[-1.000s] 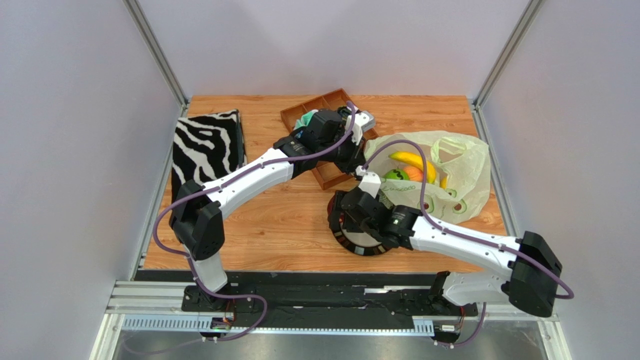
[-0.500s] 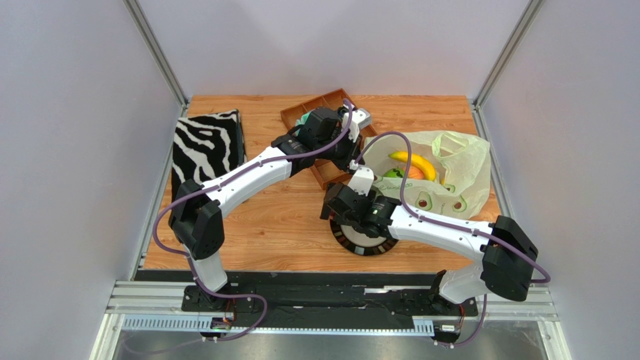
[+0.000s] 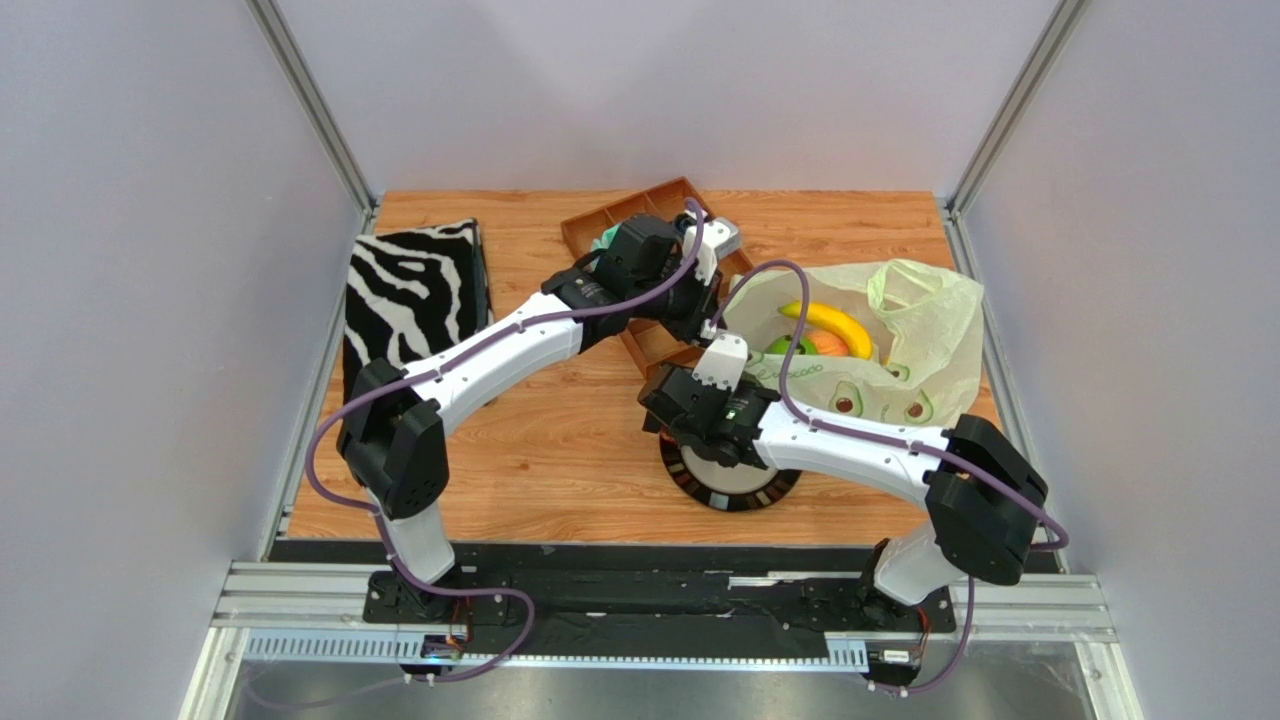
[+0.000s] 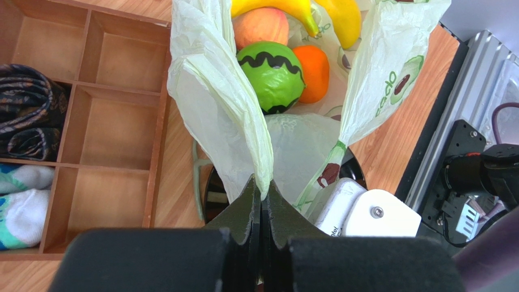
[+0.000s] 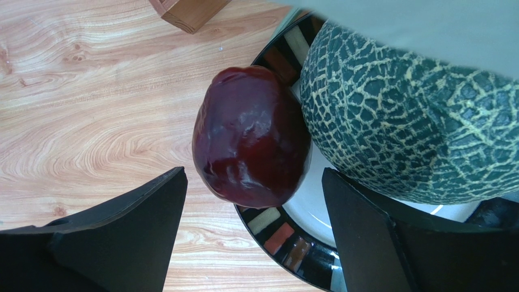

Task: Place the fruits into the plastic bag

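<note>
Dark red and glossy, the apple [image 5: 253, 137] sits on the edge of the plate [image 5: 277, 237], touching the melon [image 5: 414, 121] beside it. The right gripper [image 5: 253, 176] hangs over the apple with its jaws spread wide. One finger stands on each side of the fruit and neither touches it.

The left gripper [image 4: 261, 193] is clenched on a fold of the bag [image 4: 213, 91] at its rim, holding the mouth up and open. The bag lies just right of the plate, next to the wooden tray [image 4: 164, 121]. Inside it are the banana [image 4: 286, 7], peach [image 4: 262, 27], green ball [image 4: 274, 76], orange and another yellow fruit.

The step in hand looks like the pick of the apple. Five fruits are bagged, while the apple and melon wait on the plate.

The next move likely calls for the right gripper to drop until its fingers flank the apple's widest part, then close. The apple leans on the melon, so the finger on that side has little room and may nudge the melon or skid on the smooth skin. Once it is gripped, the apple needs lifting clear of the plate rim and carrying to the held-open mouth, which looks narrow. The left gripper's hold on the rim matters for that drop.
</note>
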Robot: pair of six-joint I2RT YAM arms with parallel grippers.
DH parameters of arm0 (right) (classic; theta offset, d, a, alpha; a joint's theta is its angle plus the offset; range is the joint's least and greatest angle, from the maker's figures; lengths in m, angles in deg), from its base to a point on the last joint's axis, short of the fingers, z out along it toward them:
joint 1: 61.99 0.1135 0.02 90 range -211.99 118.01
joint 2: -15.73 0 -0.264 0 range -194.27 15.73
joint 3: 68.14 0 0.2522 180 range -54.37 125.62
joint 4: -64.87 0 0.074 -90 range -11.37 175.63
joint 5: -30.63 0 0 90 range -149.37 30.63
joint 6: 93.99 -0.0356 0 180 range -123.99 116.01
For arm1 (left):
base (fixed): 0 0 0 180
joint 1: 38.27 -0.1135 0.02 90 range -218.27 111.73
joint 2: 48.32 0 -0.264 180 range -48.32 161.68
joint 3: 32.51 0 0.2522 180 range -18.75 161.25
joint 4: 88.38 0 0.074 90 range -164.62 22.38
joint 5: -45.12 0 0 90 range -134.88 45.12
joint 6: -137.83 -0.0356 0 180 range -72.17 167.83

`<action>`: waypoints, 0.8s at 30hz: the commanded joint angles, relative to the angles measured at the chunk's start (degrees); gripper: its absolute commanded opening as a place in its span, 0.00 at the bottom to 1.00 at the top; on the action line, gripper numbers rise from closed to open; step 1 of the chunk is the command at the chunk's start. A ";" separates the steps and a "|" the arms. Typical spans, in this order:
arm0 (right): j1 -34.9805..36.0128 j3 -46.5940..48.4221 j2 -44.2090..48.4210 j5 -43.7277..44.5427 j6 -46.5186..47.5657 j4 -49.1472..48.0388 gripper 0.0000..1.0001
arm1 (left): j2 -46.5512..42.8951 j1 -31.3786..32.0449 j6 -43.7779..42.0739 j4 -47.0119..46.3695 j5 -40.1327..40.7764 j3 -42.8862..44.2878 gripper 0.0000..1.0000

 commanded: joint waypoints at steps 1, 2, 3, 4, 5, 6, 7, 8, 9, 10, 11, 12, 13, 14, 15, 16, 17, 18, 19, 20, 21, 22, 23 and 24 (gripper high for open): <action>-0.30 2.69 -2.22 1.29 0.17 -1.46 0.89 | -1.72 0.79 0.47 -1.69 -2.15 2.81 0.00; -0.38 2.69 -2.40 1.11 0.18 -1.98 0.89 | -1.72 0.71 0.47 -1.69 -2.24 2.81 0.00; -0.47 2.69 -2.75 0.94 0.09 -2.25 0.89 | -1.72 0.71 0.47 -1.69 -2.24 2.81 0.00; -0.56 2.78 -3.36 0.76 0.09 -2.43 0.89 | -1.72 0.71 0.47 -1.69 -2.24 2.81 0.00; -0.56 2.87 -3.63 0.67 0.00 -2.60 0.89 | -1.72 0.71 0.47 -1.69 -2.24 2.81 0.00; -0.56 2.87 -3.89 0.67 0.09 -2.69 0.89 | -1.72 0.71 0.47 -1.69 -2.24 2.81 0.00; -0.65 2.95 -4.07 0.67 0.00 -2.60 0.89 | -1.72 0.71 0.47 -1.61 -2.24 2.81 0.00; -0.73 2.95 -4.51 0.67 0.09 -2.60 0.89 | -1.72 0.71 0.47 -1.69 -2.32 2.81 0.00; -0.73 2.95 -4.69 0.67 0.00 -2.69 0.89 | -1.72 0.71 0.47 -1.69 -2.32 2.81 0.00; -0.82 2.87 -4.86 0.76 -0.09 -2.87 0.89 | -1.72 0.71 0.47 -1.78 -2.32 2.81 0.00; -0.91 2.69 -5.21 0.76 -0.09 -3.13 0.89 | -1.63 0.79 0.47 -1.78 -2.32 2.90 0.00; -1.00 2.60 -5.39 0.67 0.00 -3.13 0.88 | -1.63 0.71 0.47 -1.78 -2.32 2.81 0.00; -1.09 2.60 -5.48 0.67 0.00 -3.22 0.88 | -1.80 0.71 0.47 -1.78 -2.32 2.81 0.00; -1.09 2.60 -5.65 0.76 0.00 -3.22 0.87 | -1.80 0.79 0.47 -1.69 -2.32 2.81 0.00; -1.09 2.52 -5.92 0.76 0.00 -3.22 0.87 | -1.80 0.71 0.39 -1.69 -2.32 2.81 0.00; -1.09 2.51 -6.01 0.59 0.17 -3.31 0.86 | -1.72 0.71 0.47 -1.78 -2.32 2.90 0.00; -1.09 2.43 -6.09 0.58 0.18 -3.39 0.84 | -1.80 0.79 0.39 -1.78 -2.32 2.81 0.00; -1.09 2.17 -6.09 0.67 0.35 -3.48 0.83 | -1.80 0.71 0.47 -1.78 -2.32 2.90 0.00; -1.09 1.90 -6.18 0.59 0.44 -3.83 0.82 | -1.80 0.71 0.47 -1.78 -2.32 2.98 0.00; -1.09 1.90 -6.18 0.67 0.61 -3.92 0.79 | -1.80 0.71 0.56 -1.78 -2.32 2.90 0.00; -1.09 1.64 -6.18 0.67 0.62 -3.75 0.77 | -1.80 0.71 0.47 -1.87 -2.32 2.90 0.00; -1.09 1.55 -6.10 0.59 0.70 -3.83 0.75 | -1.72 0.71 0.47 -1.78 -2.32 2.90 0.00; -1.09 1.46 -6.01 0.50 0.79 -3.83 0.72 | -1.80 0.71 0.56 -1.78 -2.32 2.81 0.00; -1.09 1.29 -5.83 0.32 0.79 -3.83 0.70 | -1.80 0.71 0.56 -1.78 -2.41 2.81 0.00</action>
